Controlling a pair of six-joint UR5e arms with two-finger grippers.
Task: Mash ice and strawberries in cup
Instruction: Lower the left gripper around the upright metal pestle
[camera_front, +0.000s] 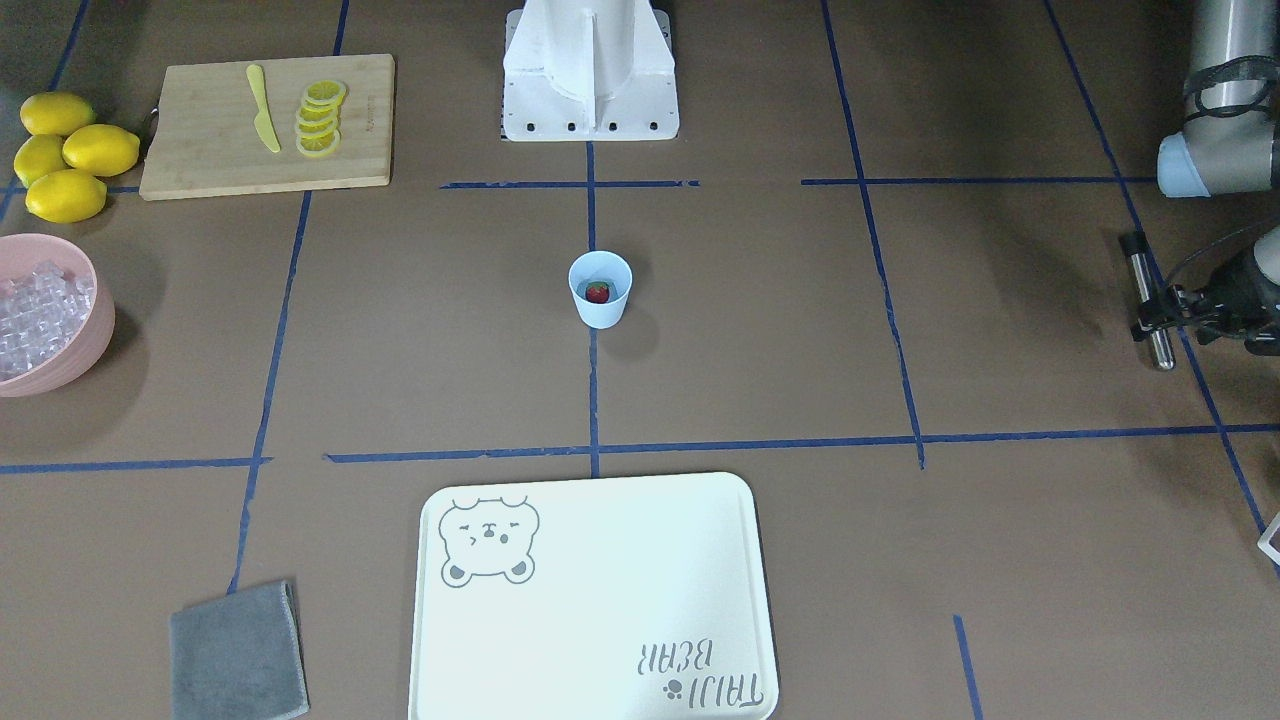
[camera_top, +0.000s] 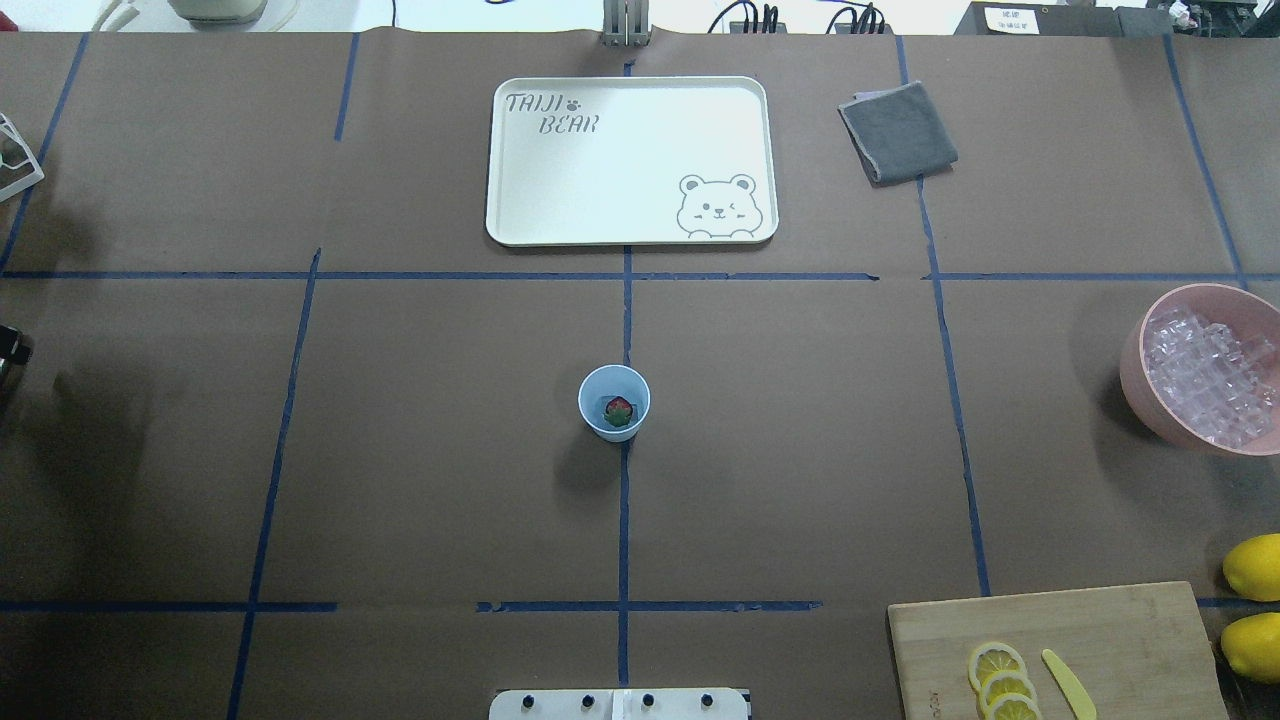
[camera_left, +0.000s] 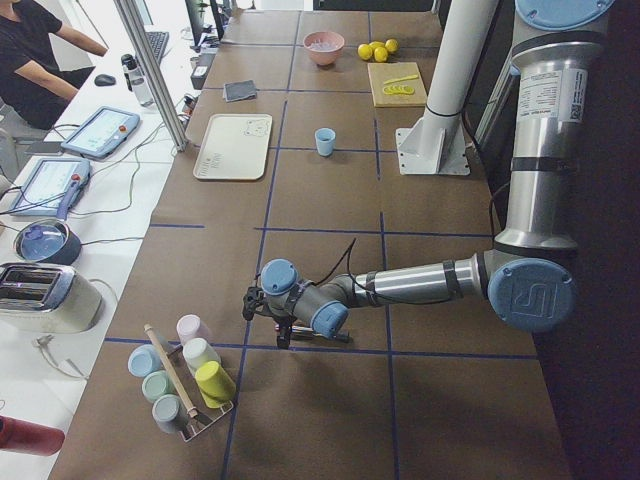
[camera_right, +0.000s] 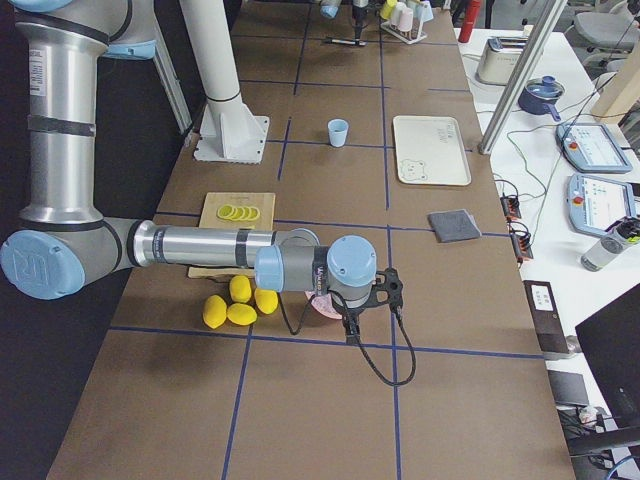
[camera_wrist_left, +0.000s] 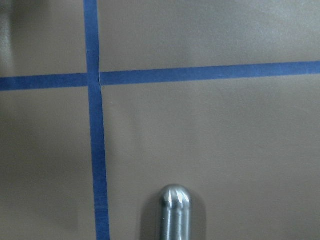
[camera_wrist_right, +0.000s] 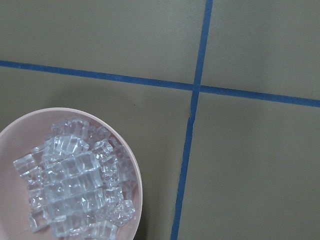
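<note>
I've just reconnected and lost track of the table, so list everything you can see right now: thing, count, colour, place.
cup: one, pale blue, table centre.
strawberry: one, red, inside the cup.
ice cubes: many, clear, in the bowl.
bowl: one, pink, robot's right edge.
lemons: four, yellow, beside the board.
cutting board: one, wooden, near right corner.
lemon slices: several, yellow, on the board.
knife: one, yellow, on the board.
tray: one, cream, far centre.
cloth: one, grey, right of the tray.
cup rack: one, pastel cups, left end.
metal rod: one, silver, on the table under the left gripper.
right gripper: black, above the bowl; open.
</note>
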